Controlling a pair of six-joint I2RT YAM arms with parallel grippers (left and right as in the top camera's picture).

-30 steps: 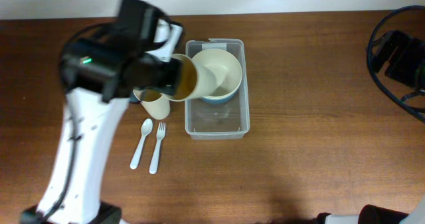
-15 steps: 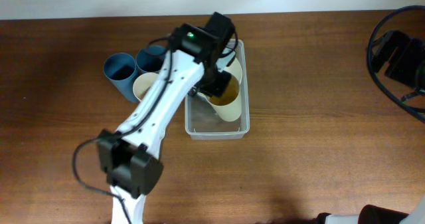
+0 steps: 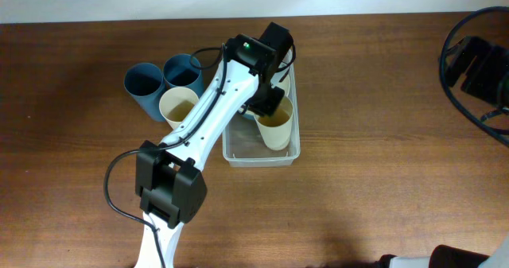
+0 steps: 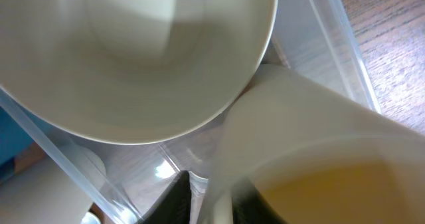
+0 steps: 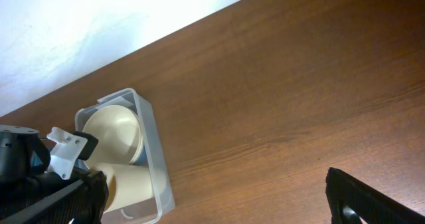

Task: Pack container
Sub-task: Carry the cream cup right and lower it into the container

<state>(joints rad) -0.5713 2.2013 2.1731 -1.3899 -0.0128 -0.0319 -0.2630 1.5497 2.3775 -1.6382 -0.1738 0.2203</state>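
The clear rectangular container (image 3: 296, 145) stands mid-table, and it also shows in the right wrist view (image 5: 151, 141) and the left wrist view (image 4: 335, 34). A cream bowl (image 4: 133, 51) sits in its far end, on a blue bowl (image 5: 138, 152). My left gripper (image 3: 266, 102) is inside the container, opening at the wall of a cream cup (image 3: 276, 127) that lies tilted in the near end. In the left wrist view the fingers (image 4: 212, 199) are letting go of the cup (image 4: 319, 164). My right gripper (image 5: 209, 187) is open and empty, far to the right over bare table.
Two blue cups (image 3: 143, 87) (image 3: 181, 67) and one cream cup (image 3: 179, 105) stand close together left of the container. The left arm crosses the table from its base (image 3: 167, 184). Black cables and gear (image 3: 477, 61) sit at the right edge.
My left arm has swung from the cups on the left to the container, carrying the cream cup. It has lowered the cup into the container's near end beside the bowl.
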